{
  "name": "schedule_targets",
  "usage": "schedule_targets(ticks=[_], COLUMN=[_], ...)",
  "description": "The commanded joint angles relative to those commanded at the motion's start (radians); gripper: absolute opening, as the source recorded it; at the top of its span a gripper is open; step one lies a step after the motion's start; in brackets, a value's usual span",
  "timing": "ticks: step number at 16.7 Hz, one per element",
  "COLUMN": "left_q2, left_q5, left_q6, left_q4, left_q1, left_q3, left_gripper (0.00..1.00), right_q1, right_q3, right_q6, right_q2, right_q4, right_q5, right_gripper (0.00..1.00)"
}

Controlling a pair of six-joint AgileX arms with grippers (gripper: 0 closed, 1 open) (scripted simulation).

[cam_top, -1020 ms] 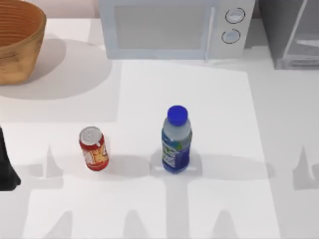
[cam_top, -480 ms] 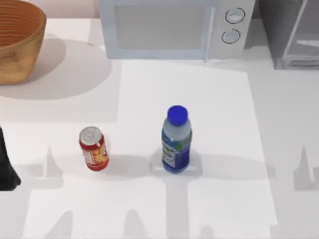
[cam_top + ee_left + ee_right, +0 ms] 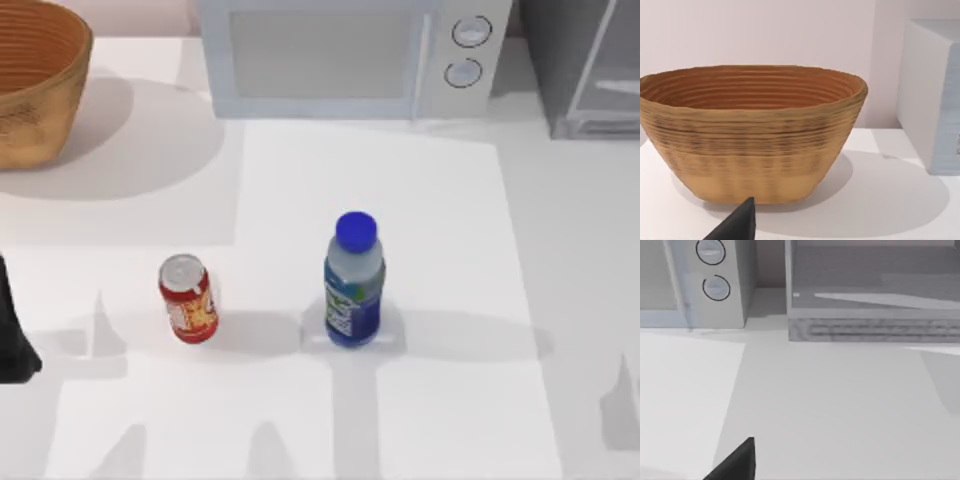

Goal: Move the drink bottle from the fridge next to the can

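Observation:
The drink bottle (image 3: 353, 285), clear with a blue cap and a blue-green label, stands upright on the white table near the middle. The red can (image 3: 188, 299) stands to its left, a clear gap between them. The dark grey fridge (image 3: 580, 60) sits at the back right corner, partly in view, and its front (image 3: 870, 325) faces the right wrist camera. My left arm (image 3: 12, 340) is parked at the table's left edge, away from both. A dark part of my left gripper (image 3: 737, 226) points at the basket. A dark part of my right gripper (image 3: 736, 462) hangs over bare table before the fridge.
A white microwave (image 3: 340, 55) with two round knobs stands at the back centre, left of the fridge. A woven basket (image 3: 30, 80) sits at the back left and looms close in the left wrist view as the basket (image 3: 750, 130). Open table lies around bottle and can.
The arm shadow at the table's right side has slid toward the near edge. Bottle, can and left arm have not moved.

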Motion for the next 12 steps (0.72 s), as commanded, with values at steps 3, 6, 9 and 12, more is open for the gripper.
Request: schedule_targets(ticks=[3,6,9,12], left_q2=[0.000,0.000,0.000,0.000], left_q5=[0.000,0.000,0.000,0.000], left_q6=[0.000,0.000,0.000,0.000], left_q4=[0.000,0.000,0.000,0.000], left_q1=[0.000,0.000,0.000,0.000], left_q3=[0.000,0.000,0.000,0.000], left_gripper=[1.00,1.00,1.00,1.00], right_q1=[-0.001,-0.003,-0.005,-0.005], right_q3=[0.108,0.199,0.260,0.275], right_q6=[-0.002,-0.006,-0.009,-0.011], right_q2=[-0.133,-0.243,-0.316,-0.335], right_q4=[-0.267,-0.477,-0.597,-0.624], right_q5=[0.000,0.000,0.001,0.001], right_gripper=[1.00,1.00,1.00,1.00])
